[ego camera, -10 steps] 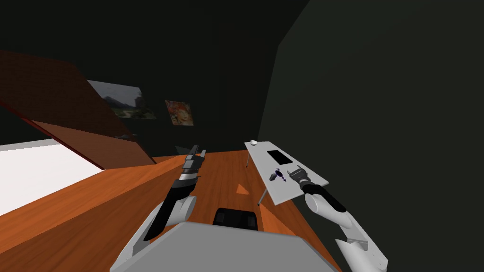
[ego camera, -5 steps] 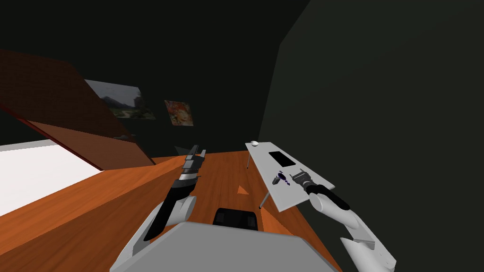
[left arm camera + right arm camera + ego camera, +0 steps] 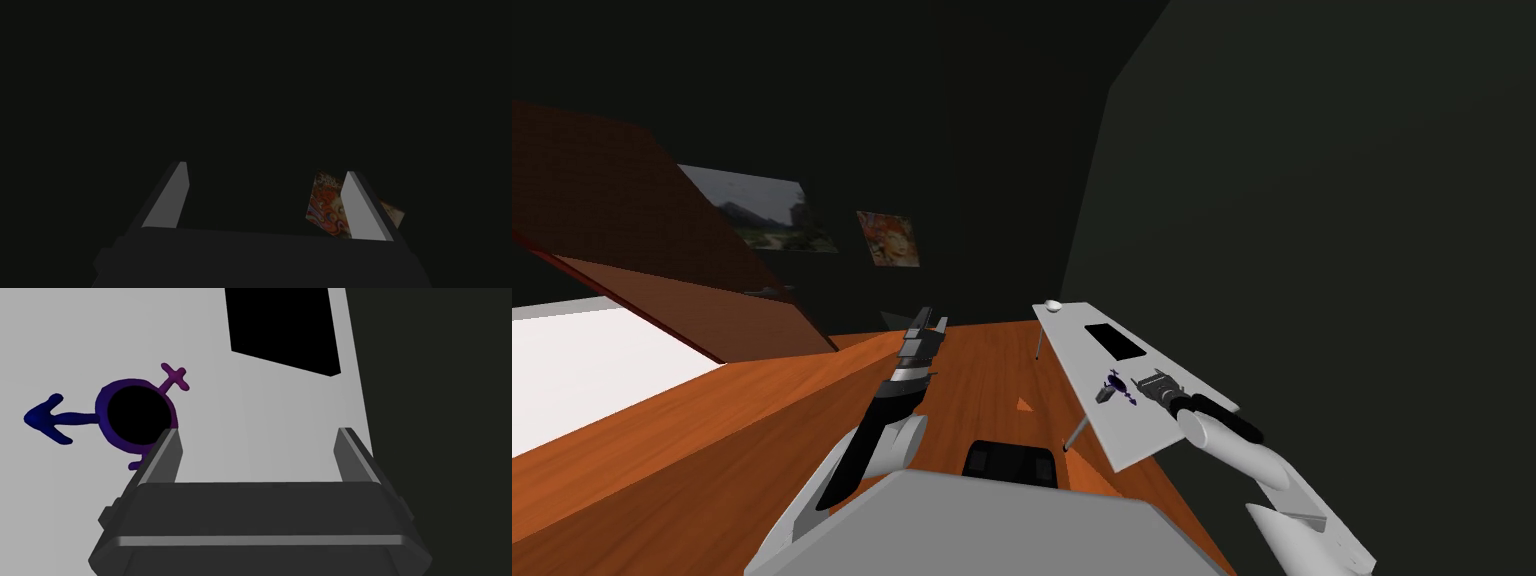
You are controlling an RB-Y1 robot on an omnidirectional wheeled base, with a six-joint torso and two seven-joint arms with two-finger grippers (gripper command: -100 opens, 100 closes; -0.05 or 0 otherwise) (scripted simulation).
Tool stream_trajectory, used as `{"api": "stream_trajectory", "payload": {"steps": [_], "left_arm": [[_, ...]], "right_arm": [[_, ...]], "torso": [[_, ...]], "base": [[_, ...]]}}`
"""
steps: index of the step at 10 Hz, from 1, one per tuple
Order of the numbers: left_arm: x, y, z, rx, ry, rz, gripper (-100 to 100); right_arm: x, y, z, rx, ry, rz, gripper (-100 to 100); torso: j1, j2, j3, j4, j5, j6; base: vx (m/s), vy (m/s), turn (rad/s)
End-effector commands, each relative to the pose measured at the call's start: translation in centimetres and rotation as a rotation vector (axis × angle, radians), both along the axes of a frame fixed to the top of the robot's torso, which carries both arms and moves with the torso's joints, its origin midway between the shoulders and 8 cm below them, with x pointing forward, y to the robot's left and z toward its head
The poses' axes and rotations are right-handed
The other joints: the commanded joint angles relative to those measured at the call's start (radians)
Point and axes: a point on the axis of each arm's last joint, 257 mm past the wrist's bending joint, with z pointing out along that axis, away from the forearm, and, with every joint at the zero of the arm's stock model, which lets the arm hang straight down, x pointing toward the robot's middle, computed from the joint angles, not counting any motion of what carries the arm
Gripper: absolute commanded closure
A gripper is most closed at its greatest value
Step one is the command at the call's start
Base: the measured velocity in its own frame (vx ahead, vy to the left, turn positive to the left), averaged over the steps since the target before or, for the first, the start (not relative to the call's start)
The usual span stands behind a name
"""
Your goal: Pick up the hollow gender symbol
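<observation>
The hollow gender symbol [image 3: 102, 415] is a purple-blue ring with a blue arrow and a purple cross. It lies flat on the light grey table [image 3: 280, 403]. My right gripper [image 3: 257, 430] hovers over the table, open with nothing between its fingers. The ring lies outside the gap, just past one finger [image 3: 162, 455], which hides its near edge. In the head view the symbol [image 3: 1116, 386] is just left of the right gripper [image 3: 1146, 381]. My left gripper [image 3: 930, 321] is held out over the floor, open and empty [image 3: 265, 167].
A black rectangle [image 3: 282, 328] lies on the table [image 3: 1152, 440] beyond the gripper. A small white bowl-like thing [image 3: 1053, 305] sits at the table's far end. A small dark grey thing [image 3: 1104, 397] lies by the symbol. A dark wall rises right of the table.
The head view has shifted: the table and symbol now sit lower and further right, so I have moved. My right gripper keeps its place beside the symbol. The left arm is unchanged.
</observation>
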Motion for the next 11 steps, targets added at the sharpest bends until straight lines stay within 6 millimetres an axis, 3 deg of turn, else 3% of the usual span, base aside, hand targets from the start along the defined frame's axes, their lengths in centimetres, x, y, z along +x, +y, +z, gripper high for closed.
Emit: {"api": "stream_trajectory", "payload": {"steps": [1, 11], "left_arm": [[0.0, 0.0, 0.0, 0.0, 0.0, 0.0, 0], [0.0, 0.0, 0.0, 0.0, 0.0, 0.0, 0]], "right_arm": [[-0.9, -1.3, -1.2, 0.066, 0.035, -0.049, -100], [-7.4, -5.4, -6.3, 0.388, 0.224, -0.3, -100]], "torso": [[0.0, 0.0, 0.0, 0.0, 0.0, 0.0], [0.0, -0.002, -0.001, -0.001, 0.0, 0.0]], "base": [[0.069, 0.028, 0.017], [0.098, 0.022, 0.014]]}}
